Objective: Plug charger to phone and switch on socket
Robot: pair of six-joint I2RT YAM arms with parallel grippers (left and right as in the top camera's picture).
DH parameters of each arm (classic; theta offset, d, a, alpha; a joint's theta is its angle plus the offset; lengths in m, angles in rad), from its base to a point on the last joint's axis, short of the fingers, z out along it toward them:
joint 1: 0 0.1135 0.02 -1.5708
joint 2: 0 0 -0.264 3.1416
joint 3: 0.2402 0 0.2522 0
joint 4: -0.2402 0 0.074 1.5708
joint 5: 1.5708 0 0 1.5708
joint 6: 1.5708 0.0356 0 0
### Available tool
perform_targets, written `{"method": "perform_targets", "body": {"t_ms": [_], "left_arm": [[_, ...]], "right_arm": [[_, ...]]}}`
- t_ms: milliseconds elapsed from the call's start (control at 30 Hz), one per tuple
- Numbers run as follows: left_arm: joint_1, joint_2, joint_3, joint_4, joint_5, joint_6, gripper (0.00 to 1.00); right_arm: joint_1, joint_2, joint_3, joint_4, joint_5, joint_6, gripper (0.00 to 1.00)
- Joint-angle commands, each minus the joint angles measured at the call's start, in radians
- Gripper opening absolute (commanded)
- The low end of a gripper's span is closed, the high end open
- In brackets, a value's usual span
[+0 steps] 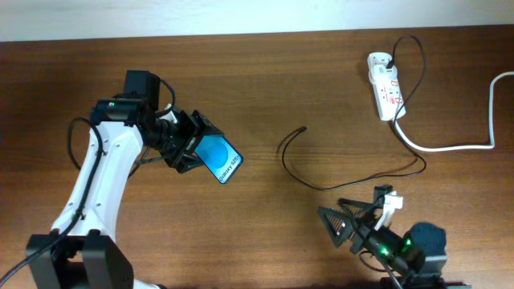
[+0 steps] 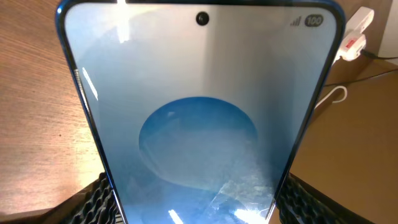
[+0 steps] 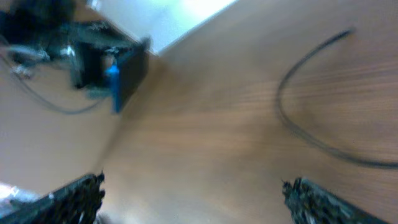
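Note:
My left gripper [image 1: 193,144] is shut on the phone [image 1: 219,158], holding it above the table left of centre; its blue screen fills the left wrist view [image 2: 199,124], clamped between both fingers. The charger, a thin black cable, runs from the socket across the table, and its connector tip [image 1: 303,128] lies loose at mid-table; it shows blurred in the right wrist view [image 3: 298,118]. The white socket [image 1: 385,86] lies at the back right, and also in the left wrist view [image 2: 354,34]. My right gripper [image 1: 347,218] is open and empty at the front right.
The thick white cord [image 1: 474,136] runs from the socket to the right edge. My left arm [image 1: 96,185] spans the left side of the brown wooden table [image 1: 265,72].

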Motion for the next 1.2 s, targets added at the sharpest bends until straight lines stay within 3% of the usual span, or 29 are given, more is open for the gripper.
{"method": "perform_targets", "body": {"t_ms": [0,100,200,233,433,500,600,733,800,967,1100,1167], "left_arm": [[-0.001,0.001,0.019,0.003,0.012,-0.016,0.29],[-0.001,0.001,0.019,0.01,0.011,-0.016,0.29],[-0.001,0.001,0.019,0.011,0.013,-0.016,0.29],[-0.001,0.001,0.019,0.01,0.018,-0.017,0.29],[-0.001,0.001,0.019,0.018,0.125,-0.042,0.29],[-0.001,0.001,0.019,0.018,0.147,-0.042,0.3],[-0.001,0.001,0.019,0.017,0.171,-0.042,0.29],[-0.001,0.001,0.019,0.018,0.154,-0.042,0.3],[-0.001,0.001,0.019,0.018,0.131,-0.042,0.31],[-0.002,0.001,0.019,0.021,0.084,-0.042,0.32],[-0.002,0.001,0.019,0.037,0.084,-0.043,0.32],[-0.002,0.001,0.019,0.044,0.084,-0.043,0.32]], "right_arm": [[-0.003,0.132,0.209,-0.075,0.19,-0.226,0.98],[-0.003,0.309,0.415,-0.219,0.124,-0.24,0.98],[-0.002,0.431,0.468,-0.174,-0.228,-0.24,0.98],[0.005,0.452,0.465,-0.172,-0.228,-0.24,0.99],[0.252,0.649,0.434,0.117,-0.021,-0.23,0.98],[0.396,0.737,0.434,0.211,0.19,-0.18,0.98],[0.537,0.872,0.434,0.353,0.333,-0.069,0.98],[0.634,1.007,0.434,0.598,0.41,0.037,0.98],[0.687,1.162,0.434,0.816,0.452,0.127,0.98],[0.723,1.291,0.435,1.033,0.462,0.178,0.98],[0.762,1.332,0.435,1.061,0.608,0.185,1.0],[0.777,1.332,0.436,1.078,0.649,0.208,0.95]]}}
